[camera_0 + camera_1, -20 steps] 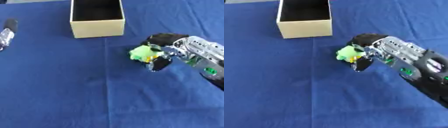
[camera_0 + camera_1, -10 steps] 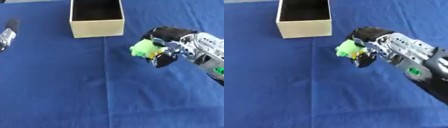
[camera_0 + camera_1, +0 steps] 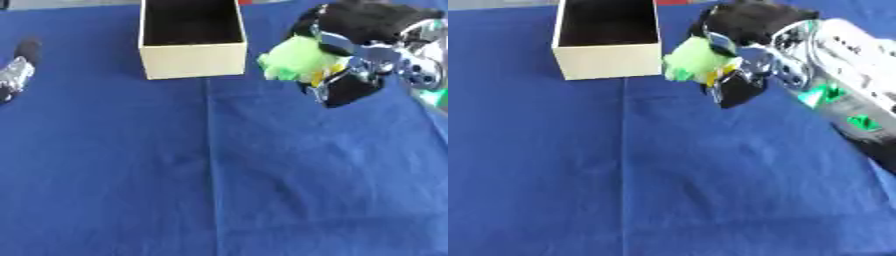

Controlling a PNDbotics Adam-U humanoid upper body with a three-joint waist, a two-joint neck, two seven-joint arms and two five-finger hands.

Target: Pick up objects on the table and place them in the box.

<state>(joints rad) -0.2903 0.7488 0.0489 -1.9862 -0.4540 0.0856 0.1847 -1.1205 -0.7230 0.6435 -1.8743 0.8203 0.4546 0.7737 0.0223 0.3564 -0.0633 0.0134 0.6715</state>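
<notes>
Right robot hand [image 3: 359, 55] comes in from the upper right with its fingers curled around one green object [image 3: 296, 59], some soft-looking lime thing with a bit of yellow showing underneath. Can't really make out what the object is beyond the colour. It's held up off the table [image 3: 219, 175], just to the right of the box [image 3: 192, 59] and roughly level with the box's front wall, not over the opening.

One box only: cream-coloured, open at the top, sitting at the far side of the blue-covered table. Its inside looks dark and nothing can be made out in it from this angle.

Left robot hand [image 3: 16, 75] shows at the left edge, well to the left of the box, black and silver, only partly in view, so its fingers can't be read.

Count-wise: one box, one green object, two robot hands. A fold line in the blue cloth runs straight down from the box's front toward the near edge.
</notes>
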